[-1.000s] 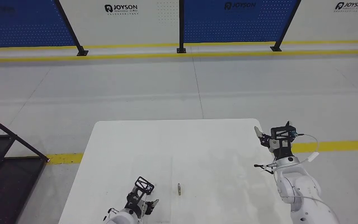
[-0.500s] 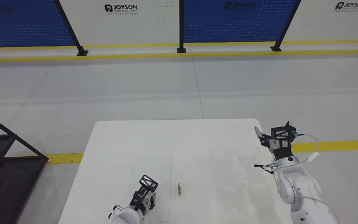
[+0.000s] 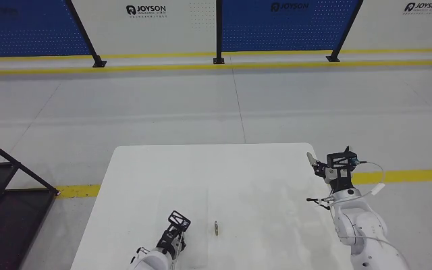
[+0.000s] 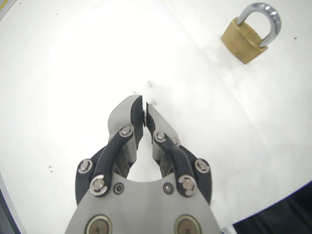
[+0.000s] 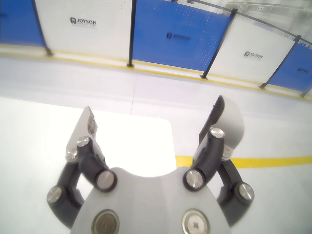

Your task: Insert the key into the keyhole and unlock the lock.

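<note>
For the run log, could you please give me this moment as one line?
left gripper shut on key | padlock on table, shackle closed, apart from it | right gripper open, empty, at table corner

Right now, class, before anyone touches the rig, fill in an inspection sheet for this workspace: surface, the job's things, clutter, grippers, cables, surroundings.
Surface: white table, a few dark specks on it.
Job's things: brass padlock on the table, shackle closed; key, a thin silvery edge pinched in the left gripper.
Clutter: nothing seen.
Grippers: left gripper shut on the key, apart from the padlock; right gripper open, holding nothing, by the table's far right corner.
Cables: white cable looping off the right arm, beside the table.
Surroundings: blue and white fence panels, yellow floor lines, black frame left of the table.
</note>
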Controlling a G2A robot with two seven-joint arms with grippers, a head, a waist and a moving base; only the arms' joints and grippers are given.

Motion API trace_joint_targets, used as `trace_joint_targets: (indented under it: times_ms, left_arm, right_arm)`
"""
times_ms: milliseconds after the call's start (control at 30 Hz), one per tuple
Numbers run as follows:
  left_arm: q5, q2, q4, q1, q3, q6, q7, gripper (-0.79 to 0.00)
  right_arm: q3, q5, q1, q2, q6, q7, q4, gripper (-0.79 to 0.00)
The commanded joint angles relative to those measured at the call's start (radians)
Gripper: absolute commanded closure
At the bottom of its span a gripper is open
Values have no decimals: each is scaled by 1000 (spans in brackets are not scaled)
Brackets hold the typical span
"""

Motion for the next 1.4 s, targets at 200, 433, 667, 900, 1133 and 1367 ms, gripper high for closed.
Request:
trace_joint_targets:
  times_ms: [200,433,667,900,1133,1367]
  left_arm:
    - [-17,5,-28,19,-28,-7,18,0]
    - [-41,11,-80,61,-67,-18,41,0]
    - [-95,19,-149,134,-114,-57,133,0]
    - [-187,36,-248,287,-234,-172,400,0]
    - [-263,56,-191,329,-351,-407,727,0]
    - [-249,73,-110,329,-442,-696,1049,0]
  right_arm:
    - [0,0,0,0,0,0,0,-785]
    - [0,0,0,0,0,0,0,-785]
    - [0,0,0,0,0,0,0,-785]
    - [0,0,0,0,0,0,0,-785]
    - [0,0,0,0,0,0,0,-785]
    - [0,0,0,0,0,0,0,-785]
